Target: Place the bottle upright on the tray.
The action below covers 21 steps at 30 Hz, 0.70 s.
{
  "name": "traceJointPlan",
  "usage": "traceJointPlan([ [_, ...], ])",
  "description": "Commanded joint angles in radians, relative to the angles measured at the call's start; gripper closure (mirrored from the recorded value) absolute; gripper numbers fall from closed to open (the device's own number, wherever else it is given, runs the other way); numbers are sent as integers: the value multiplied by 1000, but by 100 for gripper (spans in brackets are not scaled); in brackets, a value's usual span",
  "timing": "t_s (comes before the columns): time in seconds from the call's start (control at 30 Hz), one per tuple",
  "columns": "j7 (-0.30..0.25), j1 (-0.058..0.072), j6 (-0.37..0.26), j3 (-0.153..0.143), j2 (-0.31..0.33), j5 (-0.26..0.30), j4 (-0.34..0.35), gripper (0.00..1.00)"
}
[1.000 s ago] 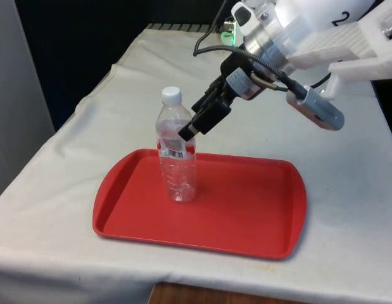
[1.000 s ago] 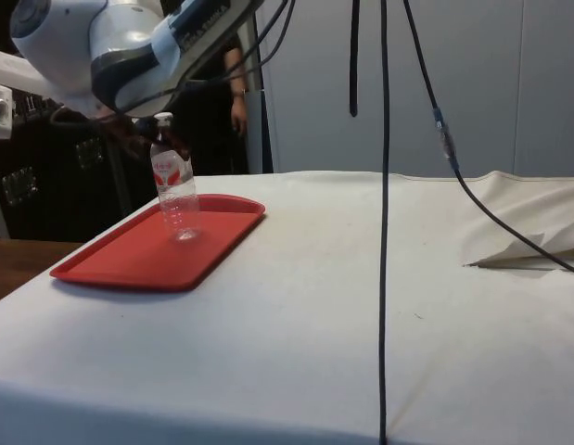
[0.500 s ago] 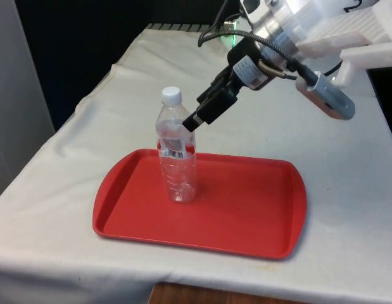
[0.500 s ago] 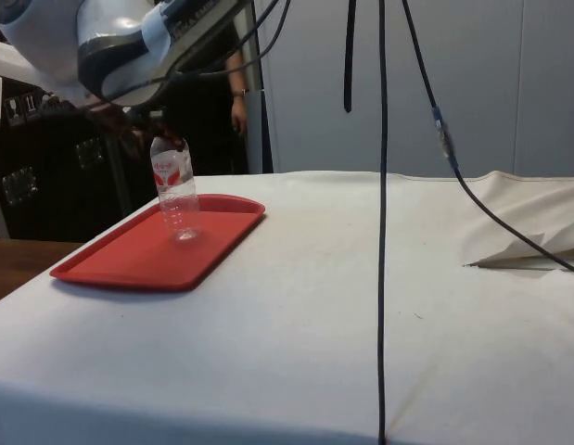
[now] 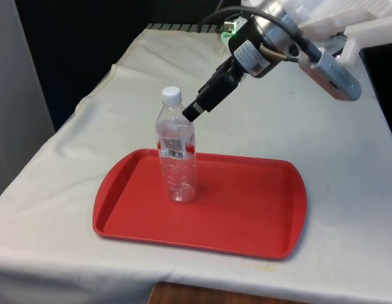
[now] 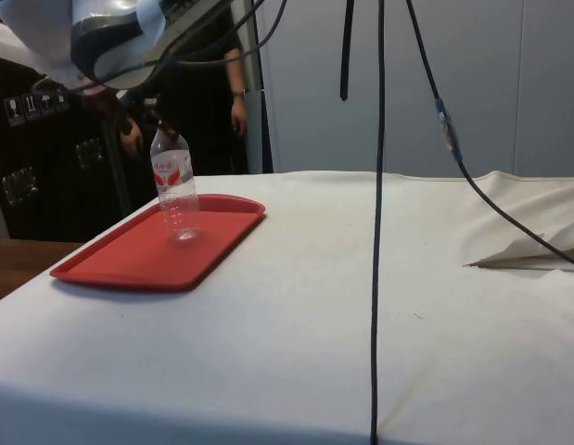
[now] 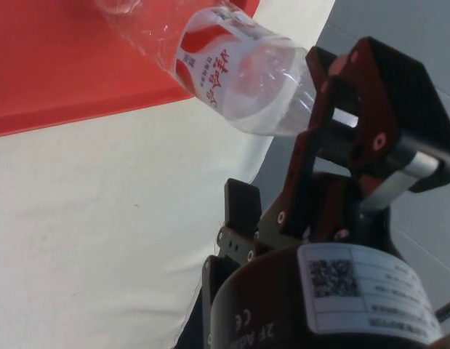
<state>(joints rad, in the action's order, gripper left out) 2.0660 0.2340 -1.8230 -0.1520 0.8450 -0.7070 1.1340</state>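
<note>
The bottle (image 5: 177, 152) is standing upright on the tray (image 5: 246, 215) — the end effector (image 5: 192, 114), apparently open, is clearing best straight upward.

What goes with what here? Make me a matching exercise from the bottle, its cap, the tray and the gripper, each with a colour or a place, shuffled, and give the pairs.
Things:
1. plastic bottle
2. tray
3. bottle cap
4. gripper

Descriptions:
A. red, lying flat on the white cloth
B. white
C. in the air, up beside the bottle's shoulder
D. clear, standing upright on the tray

Pairs: 1-D, 2-A, 3-B, 4-C
</note>
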Motion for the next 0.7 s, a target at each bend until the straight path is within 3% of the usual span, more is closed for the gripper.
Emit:
traceJointPlan([
  [0.0, 4, -6, -11, 7, -8, 12, 3, 0],
  [0.07, 7, -7, -11, 8, -12, 14, 2, 0],
  [0.1, 5, -1, 0, 1, -5, 3, 0, 0],
  [0.13, 9, -7, -11, 8, -13, 15, 2, 0],
  [0.43, 14, -3, 1, 3, -25, 8, -7, 0],
  [0.47, 17, -8, -3, 8, -32, 20, -6, 0],
  [0.67, 21, -8, -2, 9, -43, 24, -7, 0],
])
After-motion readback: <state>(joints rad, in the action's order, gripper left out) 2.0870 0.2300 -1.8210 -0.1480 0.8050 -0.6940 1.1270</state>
